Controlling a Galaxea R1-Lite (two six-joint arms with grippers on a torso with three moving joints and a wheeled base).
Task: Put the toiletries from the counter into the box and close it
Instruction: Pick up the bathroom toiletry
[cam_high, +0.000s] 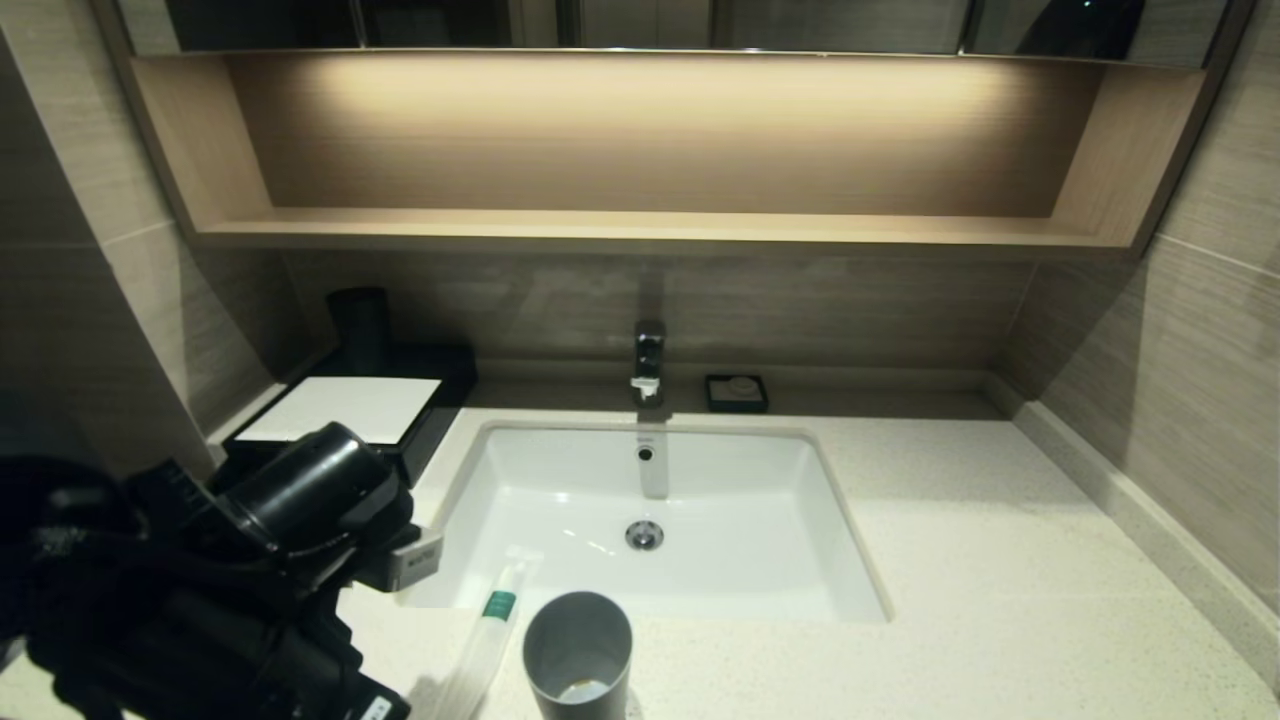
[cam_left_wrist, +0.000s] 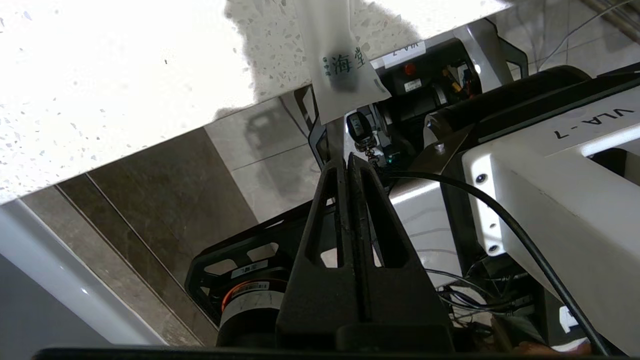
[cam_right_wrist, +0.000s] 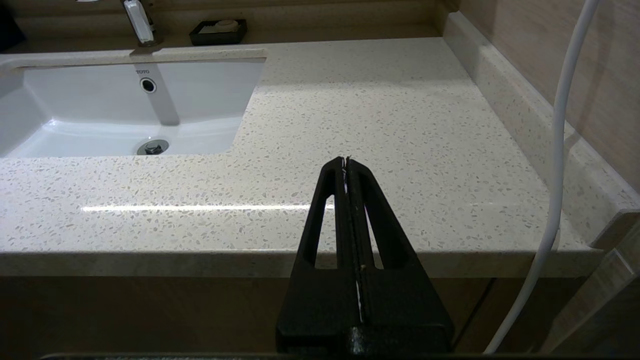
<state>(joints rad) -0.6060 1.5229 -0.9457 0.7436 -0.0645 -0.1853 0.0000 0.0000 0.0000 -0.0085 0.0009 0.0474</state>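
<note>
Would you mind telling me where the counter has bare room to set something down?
The widest free patch is the counter right of the sink, out to the side wall; the right end effector sits before its front edge. The near-left corner is crowded: the green-banded packet, grey cup and left arm. The black box fills the back left.

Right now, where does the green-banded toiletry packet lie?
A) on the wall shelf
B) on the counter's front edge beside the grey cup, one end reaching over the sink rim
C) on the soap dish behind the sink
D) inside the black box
B: in the head view the packet lies on the counter left of the grey cup, its far end at the sink rim; the box stands apart.
</note>
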